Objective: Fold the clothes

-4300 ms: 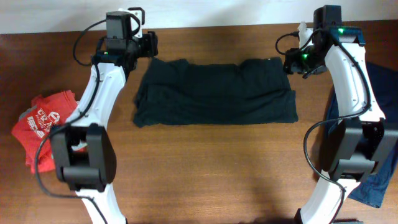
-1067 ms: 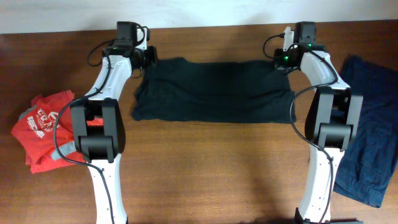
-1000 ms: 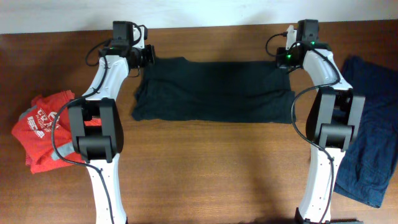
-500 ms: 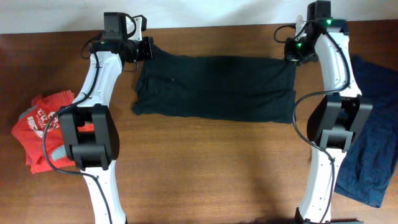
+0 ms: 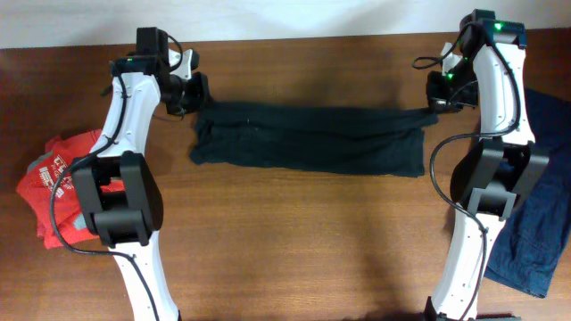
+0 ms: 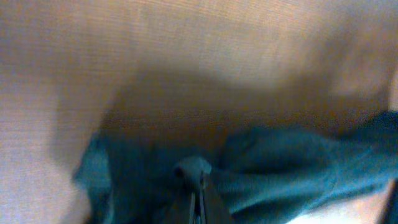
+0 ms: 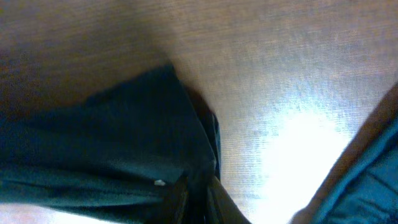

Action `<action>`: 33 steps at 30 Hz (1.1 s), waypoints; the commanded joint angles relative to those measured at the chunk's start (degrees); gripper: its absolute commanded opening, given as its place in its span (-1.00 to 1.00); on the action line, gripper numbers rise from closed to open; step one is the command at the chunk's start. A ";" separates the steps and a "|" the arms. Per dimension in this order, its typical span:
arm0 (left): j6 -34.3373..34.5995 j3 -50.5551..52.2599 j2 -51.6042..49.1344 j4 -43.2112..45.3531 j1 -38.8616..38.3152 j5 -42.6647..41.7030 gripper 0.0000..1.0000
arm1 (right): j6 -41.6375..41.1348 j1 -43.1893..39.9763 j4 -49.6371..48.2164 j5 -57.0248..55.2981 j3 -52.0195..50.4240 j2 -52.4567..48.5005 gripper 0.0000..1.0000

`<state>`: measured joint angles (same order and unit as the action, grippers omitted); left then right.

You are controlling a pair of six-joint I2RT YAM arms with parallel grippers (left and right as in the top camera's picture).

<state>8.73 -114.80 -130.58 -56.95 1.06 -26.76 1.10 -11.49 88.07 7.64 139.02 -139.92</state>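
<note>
The dark-teal shirt [image 5: 308, 143] lies stretched across the table's far half as a long, narrow band. My left gripper [image 5: 186, 94] is shut on its far left corner, and my right gripper [image 5: 435, 103] is shut on its far right corner. Both corners are lifted off the wood and pulled taut. In the left wrist view the gripper [image 6: 200, 190] pinches a small bunch of the shirt [image 6: 292, 162]. In the right wrist view the gripper [image 7: 198, 190] pinches the shirt's [image 7: 93, 143] folded edge, beside a tiny white mark [image 7: 160, 182].
An orange-red printed tee [image 5: 62, 183] with a grey piece [image 5: 38, 166] under it lies at the left edge. A navy-blue garment [image 5: 540, 196] lies at the right edge behind the right arm; the right wrist also sees the navy-blue garment [image 7: 367, 180]. Bare wooden table [image 5: 294, 250] fills the front.
Both grippers, shut on the shirt's far corners, have moved toward the front. The shirt's far edge has come forward with them and the shirt is longer and narrower.
</note>
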 commanded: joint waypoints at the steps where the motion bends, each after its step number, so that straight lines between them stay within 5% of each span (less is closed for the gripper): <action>1: -0.66 -0.74 2.93 -3.82 0.09 -0.48 -0.99 | 0.17 -0.59 1.62 -0.79 1.14 1.97 -0.68; 12: -3.04 -0.74 2.93 -13.29 0.22 0.24 -0.96 | 3.10 -0.13 8.55 -0.74 1.14 1.86 -0.60; 20: -3.04 -0.74 2.93 -15.15 0.24 2.73 -0.46 | 3.61 -0.11 9.27 -0.76 1.14 1.86 -0.35; 33: -2.99 -2.27 4.61 -5.95 0.15 0.52 -0.59 | 3.61 -0.11 8.81 -0.74 1.11 1.75 -0.33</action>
<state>6.42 -114.83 -129.71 -64.40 0.95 -25.10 4.56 -11.64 96.86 7.53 139.04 -139.90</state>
